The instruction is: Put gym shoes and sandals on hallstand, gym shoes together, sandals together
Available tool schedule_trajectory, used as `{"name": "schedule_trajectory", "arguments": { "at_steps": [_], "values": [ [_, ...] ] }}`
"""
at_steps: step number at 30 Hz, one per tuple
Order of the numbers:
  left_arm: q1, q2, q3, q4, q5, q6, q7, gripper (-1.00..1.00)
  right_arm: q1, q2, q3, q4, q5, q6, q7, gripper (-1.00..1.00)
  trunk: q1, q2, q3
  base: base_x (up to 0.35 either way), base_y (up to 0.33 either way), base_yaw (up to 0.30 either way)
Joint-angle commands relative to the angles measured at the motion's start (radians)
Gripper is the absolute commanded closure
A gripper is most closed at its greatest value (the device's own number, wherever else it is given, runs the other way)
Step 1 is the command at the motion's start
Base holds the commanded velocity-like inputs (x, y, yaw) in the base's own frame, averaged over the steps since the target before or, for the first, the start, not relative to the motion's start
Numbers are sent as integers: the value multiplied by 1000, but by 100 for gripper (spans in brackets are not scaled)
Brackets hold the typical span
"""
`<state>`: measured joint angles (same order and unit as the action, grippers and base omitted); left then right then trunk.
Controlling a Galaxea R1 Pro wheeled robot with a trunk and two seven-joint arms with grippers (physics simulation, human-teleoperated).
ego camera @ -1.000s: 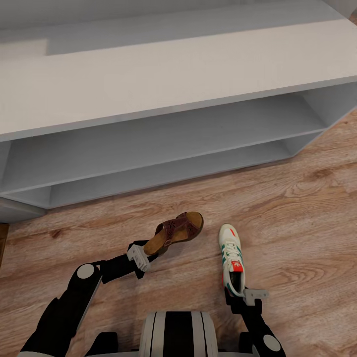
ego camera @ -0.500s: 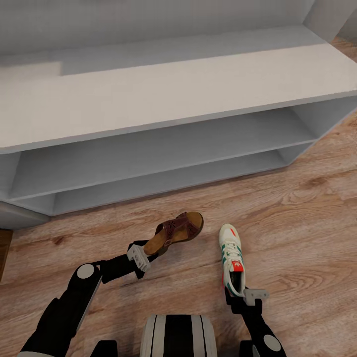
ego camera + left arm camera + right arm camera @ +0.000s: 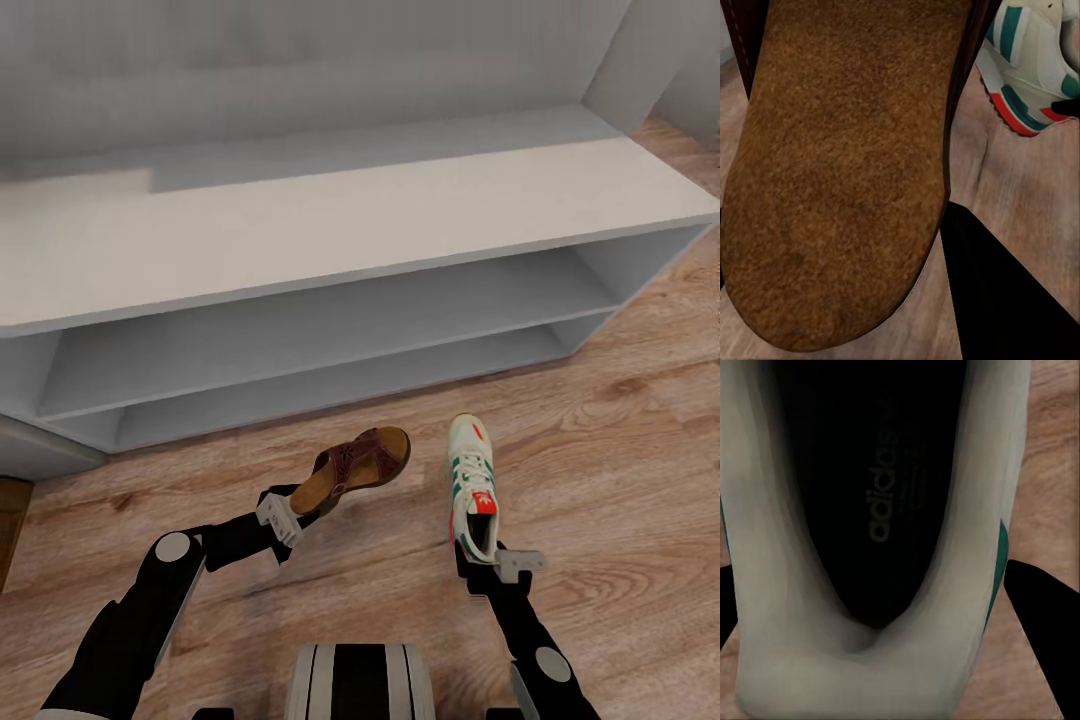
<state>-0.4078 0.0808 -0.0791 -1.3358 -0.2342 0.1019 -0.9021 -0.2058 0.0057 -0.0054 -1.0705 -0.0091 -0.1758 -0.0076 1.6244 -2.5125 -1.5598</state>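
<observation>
Head view, left to right: my left gripper (image 3: 297, 505) is clamped on the heel of a sandal (image 3: 355, 466), held above the corridor floor (image 3: 620, 420). My right gripper (image 3: 485, 553) grips the heel of a gym shoe (image 3: 472, 483), toe toward the hallstand (image 3: 330, 215).
</observation>
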Motion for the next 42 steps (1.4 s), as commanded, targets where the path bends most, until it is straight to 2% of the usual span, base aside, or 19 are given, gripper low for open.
{"name": "schedule_trajectory", "arguments": {
  "at_steps": [1, 17, 31, 42],
  "values": [
    [0, 0, -1, -1, -4, 8, -4, 100, 0, 0, -1, -3, -2, -1, 0, 100, -1, 0, 5, 0, 0, 0],
    [1, -1, 1, 1, 0, 13, -7, 100, 8, 0, 0, -2, -5, 4, 0, 100, -8, 4, 93, 0, 0, 0],
    [3, 2, 4, 0, 2, 13, -8, 100, 8, 0, -1, -5, -5, 5, 0, 100, -8, 4, 96, -4, 0, 0],
    [3, 1, 4, 0, 3, 13, -8, 100, 8, 0, -1, -5, -5, 6, 0, 100, -8, 4, 96, -260, -121, 0]
  ]
}}
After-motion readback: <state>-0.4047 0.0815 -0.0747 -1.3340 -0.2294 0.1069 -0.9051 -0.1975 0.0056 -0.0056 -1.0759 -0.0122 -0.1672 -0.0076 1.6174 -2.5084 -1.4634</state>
